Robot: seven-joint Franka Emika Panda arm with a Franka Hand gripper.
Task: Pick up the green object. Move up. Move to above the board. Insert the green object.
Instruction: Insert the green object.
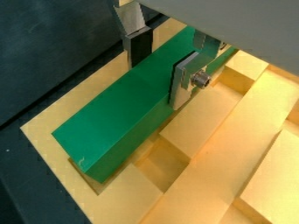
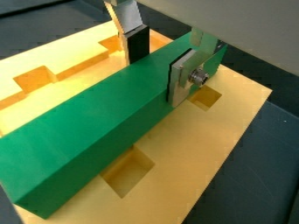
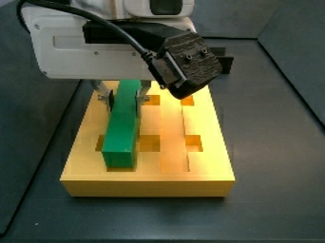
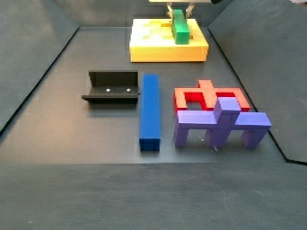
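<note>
Both wrist views: gripper (image 1: 158,63) fingers (image 2: 181,77) closed flat on green bar (image 2: 100,131), one plate each side, bar lying lengthwise on yellow board (image 2: 222,109) over its square holes. Only side view shows, nearer than board: blue bar (image 4: 149,110), black fixture (image 4: 111,88), red block (image 4: 206,96). Arm above board, pointing down.

Gripper (image 1: 160,59) sits near the top centre in both wrist views, its silver plate fingers (image 2: 183,77) clamped on either flank of the green object (image 2: 93,140). In a side view the white arm (image 3: 89,43) fills the upper left, wrist angled down.
</note>
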